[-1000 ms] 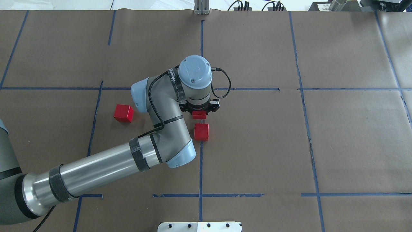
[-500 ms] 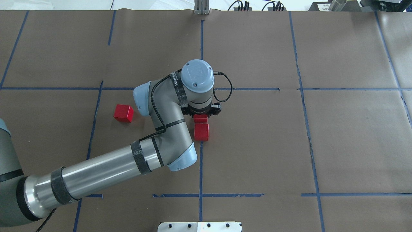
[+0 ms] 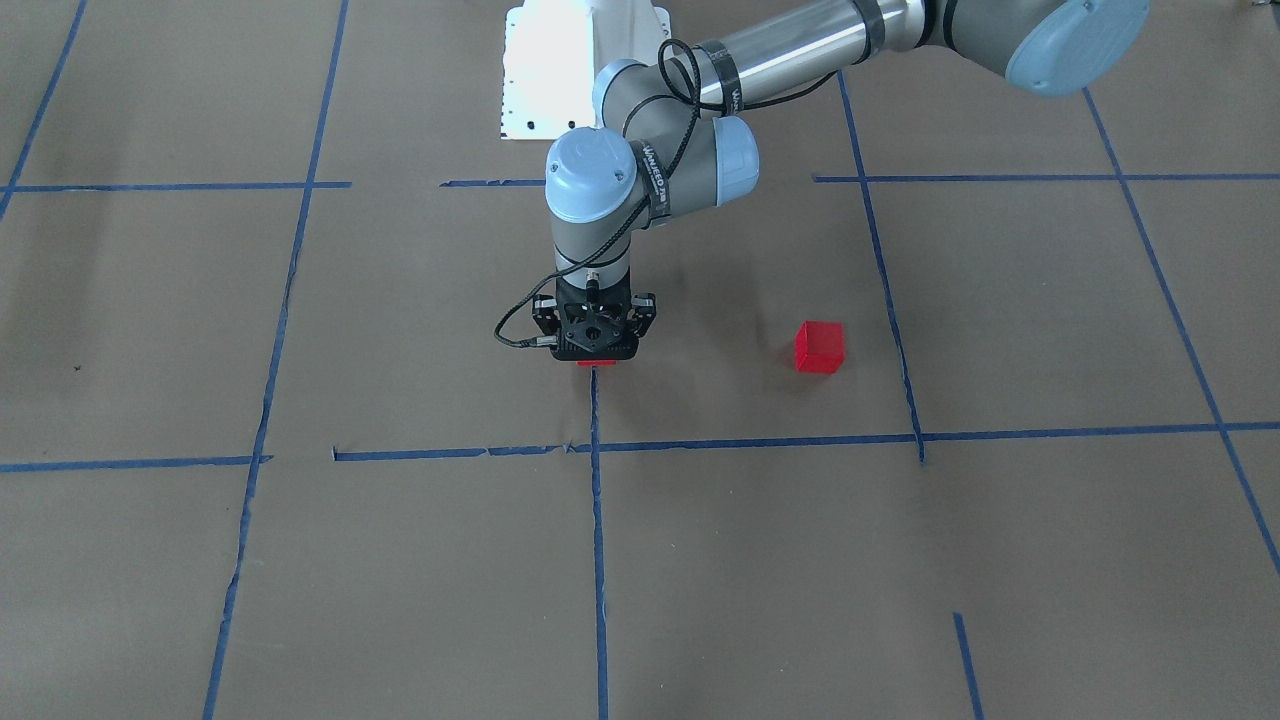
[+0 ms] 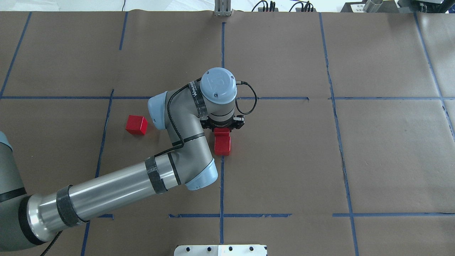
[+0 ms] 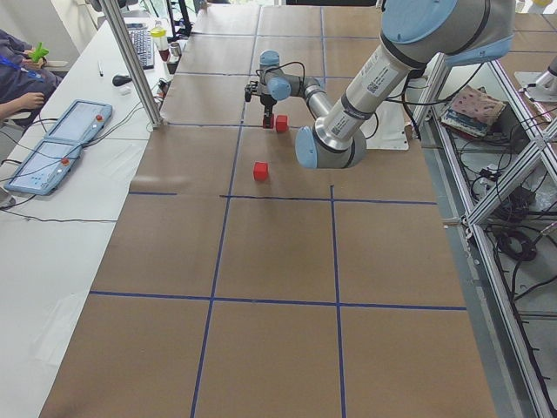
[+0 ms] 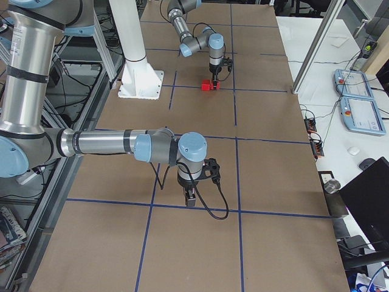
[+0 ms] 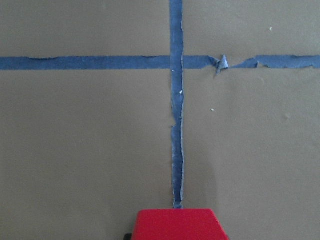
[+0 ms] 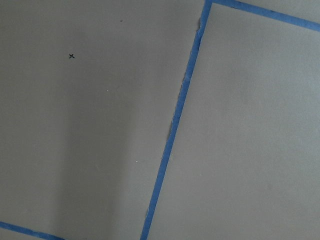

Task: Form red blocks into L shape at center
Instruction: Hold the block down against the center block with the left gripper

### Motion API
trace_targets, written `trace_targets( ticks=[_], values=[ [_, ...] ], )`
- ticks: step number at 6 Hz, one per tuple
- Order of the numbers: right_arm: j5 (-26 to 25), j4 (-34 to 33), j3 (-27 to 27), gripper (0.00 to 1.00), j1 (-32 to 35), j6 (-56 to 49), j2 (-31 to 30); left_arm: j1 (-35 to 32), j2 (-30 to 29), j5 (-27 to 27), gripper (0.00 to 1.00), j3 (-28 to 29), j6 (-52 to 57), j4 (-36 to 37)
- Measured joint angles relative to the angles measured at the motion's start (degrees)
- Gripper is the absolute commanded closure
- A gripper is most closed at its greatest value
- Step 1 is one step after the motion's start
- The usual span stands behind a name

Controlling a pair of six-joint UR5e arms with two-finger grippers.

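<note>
The left gripper (image 4: 222, 127) is clamped on the first red block (image 4: 221, 131), low over the worktop (image 4: 373, 160). The second red block (image 4: 222, 145) sits just beside the gripper, on the robot-base side. The third red block (image 4: 136, 124) lies well apart to its left; the right gripper is empty, but whether it is open or closed cannot be told.
</note>
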Motion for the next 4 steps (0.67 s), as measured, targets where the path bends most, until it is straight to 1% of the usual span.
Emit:
trace_targets(
  ticks=[4],
  values=[
    [-0.06,-0.01,-0.01,0.00,0.00,0.02,0.02,0.10,0.01,-0.05,0.94,0.41,0.00,0.02]
  ],
)
